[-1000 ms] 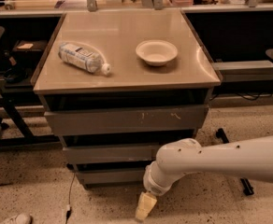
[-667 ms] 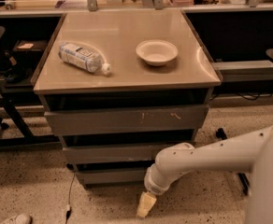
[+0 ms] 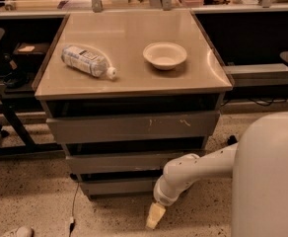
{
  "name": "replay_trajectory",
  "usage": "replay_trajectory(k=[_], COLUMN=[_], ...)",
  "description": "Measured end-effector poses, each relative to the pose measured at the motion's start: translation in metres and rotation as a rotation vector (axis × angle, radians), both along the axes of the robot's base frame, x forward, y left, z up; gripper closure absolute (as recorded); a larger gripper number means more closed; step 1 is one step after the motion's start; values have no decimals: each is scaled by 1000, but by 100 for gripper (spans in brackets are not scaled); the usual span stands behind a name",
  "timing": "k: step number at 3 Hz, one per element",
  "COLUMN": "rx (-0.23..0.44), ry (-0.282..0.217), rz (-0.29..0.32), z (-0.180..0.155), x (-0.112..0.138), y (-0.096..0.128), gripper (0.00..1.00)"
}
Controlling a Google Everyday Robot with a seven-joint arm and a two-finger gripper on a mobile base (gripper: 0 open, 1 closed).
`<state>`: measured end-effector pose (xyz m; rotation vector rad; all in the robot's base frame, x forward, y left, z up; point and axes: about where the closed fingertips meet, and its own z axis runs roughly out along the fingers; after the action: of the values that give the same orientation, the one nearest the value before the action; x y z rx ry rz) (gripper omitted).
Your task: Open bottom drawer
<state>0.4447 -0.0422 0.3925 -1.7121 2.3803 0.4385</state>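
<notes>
Camera view looks down from the front on a grey cabinet with three drawers under a beige tabletop (image 3: 134, 80). The bottom drawer (image 3: 117, 185) is the lowest and narrowest front, just above the floor. Its long axis runs left to right across the picture, and its flat front faces the camera. A dark gap separates it from the middle drawer (image 3: 124, 161), whose front stands a little more forward. Above this is the large top drawer (image 3: 129, 126), with pale scratches on the right. The bottom front seems pushed in, and no tray is visible behind it. The tool (image 3: 155, 216) hangs over the speckled floor (image 3: 40, 196), just in front of and below the right end of the bottom drawer, and it points down. It is spread, but I cannot tell whether it touches the drawer. The white arm (image 3: 198, 167) comes from the lower right, where its big body fills the corner and covers the cabinet's right foot. In front of the drawer's left half the floor is open, with a thin cable (image 3: 73, 209) near the left corner and a shoe (image 3: 17, 231) at the bottom edge. On the tabletop a bottle (image 3: 87, 60) lies on its side, and a bowl (image 3: 164, 55) stands well apart from it.
</notes>
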Motion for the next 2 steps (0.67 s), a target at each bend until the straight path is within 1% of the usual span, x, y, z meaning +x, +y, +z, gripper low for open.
replay_trajectory(k=[1, 2], rx=[25, 32], ry=[5, -15], rz=[-1, -33], z=[-11, -41], x=[0, 19], y=[0, -6], gripper=[0, 0])
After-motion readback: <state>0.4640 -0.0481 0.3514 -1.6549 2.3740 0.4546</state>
